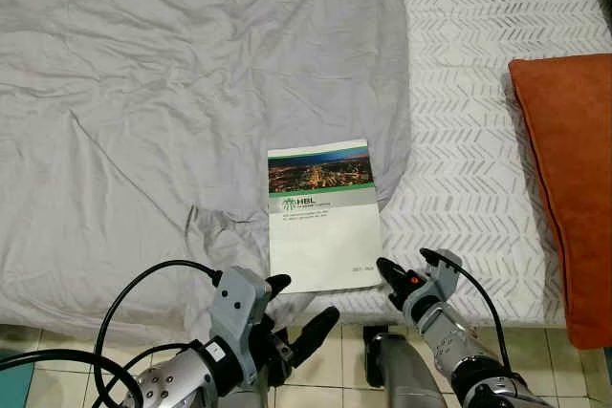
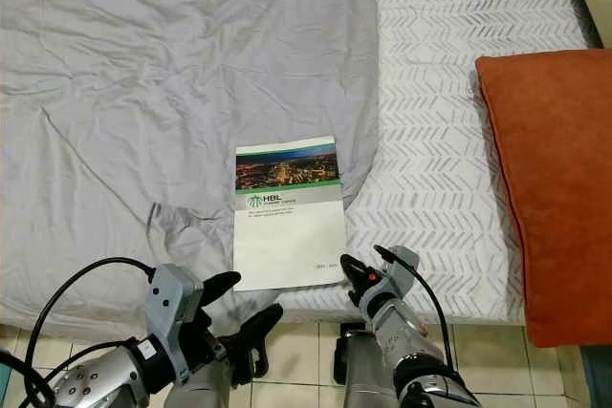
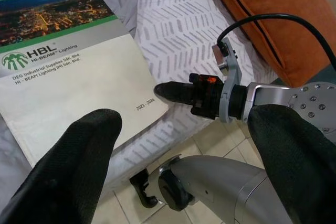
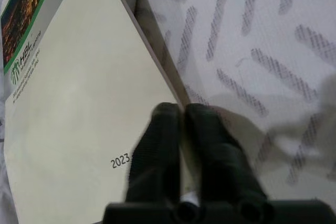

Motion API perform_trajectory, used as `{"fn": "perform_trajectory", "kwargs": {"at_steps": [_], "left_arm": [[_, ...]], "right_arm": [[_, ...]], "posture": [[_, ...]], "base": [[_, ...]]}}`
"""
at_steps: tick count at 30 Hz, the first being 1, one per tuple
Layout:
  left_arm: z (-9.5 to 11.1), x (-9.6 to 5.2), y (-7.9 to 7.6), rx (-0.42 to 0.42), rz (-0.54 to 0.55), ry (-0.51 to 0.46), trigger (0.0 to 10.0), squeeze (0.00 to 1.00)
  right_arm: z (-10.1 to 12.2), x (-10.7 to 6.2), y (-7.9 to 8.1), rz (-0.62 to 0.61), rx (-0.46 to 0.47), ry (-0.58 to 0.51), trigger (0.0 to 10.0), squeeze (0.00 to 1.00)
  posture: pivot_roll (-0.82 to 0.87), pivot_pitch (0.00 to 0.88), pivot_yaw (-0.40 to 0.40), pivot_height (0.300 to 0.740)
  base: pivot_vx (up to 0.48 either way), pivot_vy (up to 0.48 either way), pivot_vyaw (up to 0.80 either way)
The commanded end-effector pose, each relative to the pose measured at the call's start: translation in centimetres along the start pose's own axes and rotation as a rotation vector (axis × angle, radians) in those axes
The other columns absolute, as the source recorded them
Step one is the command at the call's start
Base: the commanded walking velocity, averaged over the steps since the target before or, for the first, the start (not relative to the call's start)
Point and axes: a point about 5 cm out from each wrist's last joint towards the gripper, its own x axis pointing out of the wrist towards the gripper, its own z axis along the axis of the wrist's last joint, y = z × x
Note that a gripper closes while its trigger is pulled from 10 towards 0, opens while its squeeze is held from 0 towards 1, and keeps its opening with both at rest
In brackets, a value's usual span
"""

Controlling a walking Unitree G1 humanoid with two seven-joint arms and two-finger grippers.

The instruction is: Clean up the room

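A catalogue (image 1: 320, 217) with a night city photo and a green band on its cover lies flat on the bed, near the front edge. My right gripper (image 1: 387, 268) is shut, and its tips rest at the catalogue's near right corner (image 4: 157, 85). One finger lies over the cover, the other over the mattress. My left gripper (image 1: 304, 299) hangs open just off the bed's edge, below the catalogue's near left corner, with nothing between its fingers.
A crumpled grey sheet (image 1: 143, 121) covers the left of the bed, and a white patterned mattress (image 1: 469, 93) lies bare on the right. An orange cushion (image 1: 569, 188) lies along the right edge. Tiled floor (image 1: 349, 341) shows below the bed.
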Motion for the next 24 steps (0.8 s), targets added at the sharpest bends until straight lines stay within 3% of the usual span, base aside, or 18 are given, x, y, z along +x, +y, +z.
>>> {"fn": "perform_trajectory", "kwargs": {"at_steps": [1, 7, 10, 11, 15, 18, 21, 23, 24], "left_arm": [[-1.0, -0.2, -0.2, -0.022, 0.005, 0.037, 10.0, 0.00], [-1.0, -0.2, 0.0, -0.019, 0.014, 0.033, 10.0, 0.00], [-1.2, -0.1, 0.2, -0.018, 0.022, 0.034, 10.0, 0.00], [-1.2, 0.2, 0.5, -0.011, 0.031, 0.025, 10.0, 0.00], [-1.2, 0.6, 0.9, -0.008, 0.035, 0.015, 10.0, 0.00], [-1.3, 1.3, 1.3, 0.006, 0.040, 0.002, 10.0, 0.00], [-1.6, 1.9, 1.8, 0.027, 0.050, -0.001, 10.0, 0.00], [-1.7, 2.0, 1.9, 0.031, 0.052, -0.001, 10.0, 0.00], [-1.7, 2.2, 2.0, 0.033, 0.054, -0.006, 10.0, 0.00]], "right_arm": [[-2.0, -0.6, -0.5, -0.016, 0.035, 0.060, 0.0, 0.00], [-1.1, -0.3, 0.0, 0.024, 0.011, 0.024, 0.0, 0.00], [0.4, 0.0, 0.5, 0.045, -0.025, -0.044, 0.0, 0.00], [2.5, 0.3, 1.4, 0.098, -0.042, -0.122, 0.0, 0.00], [4.1, 0.4, 2.1, 0.129, -0.052, -0.181, 0.0, 0.00], [6.7, 0.4, 3.0, 0.141, -0.092, -0.278, 0.0, 0.00], [9.0, 0.0, 3.8, 0.122, -0.185, -0.368, 0.0, 0.00], [9.4, -0.2, 4.1, 0.122, -0.211, -0.378, 0.0, 0.00], [9.7, -0.5, 3.9, 0.095, -0.252, -0.383, 0.0, 0.00]], "posture": [[0.11, 0.573, 0.098, 0.740], [0.11, 0.566, 0.090, 0.740], [0.11, 0.553, 0.082, 0.740], [0.09, 0.523, 0.069, 0.740], [0.08, 0.492, 0.058, 0.740], [0.06, 0.452, 0.044, 0.740], [0.04, 0.384, 0.030, 0.740], [0.04, 0.384, 0.030, 0.740], [0.02, 0.343, 0.024, 0.740]], "base": [[0.000, 0.000, 0.00], [0.000, 0.000, 0.00], [0.000, 0.000, 0.00], [0.000, 0.000, 0.00], [0.000, 0.000, 0.00], [0.000, 0.000, 0.00], [0.000, 0.000, 0.00], [0.000, 0.000, 0.00], [0.000, 0.000, 0.00]]}}
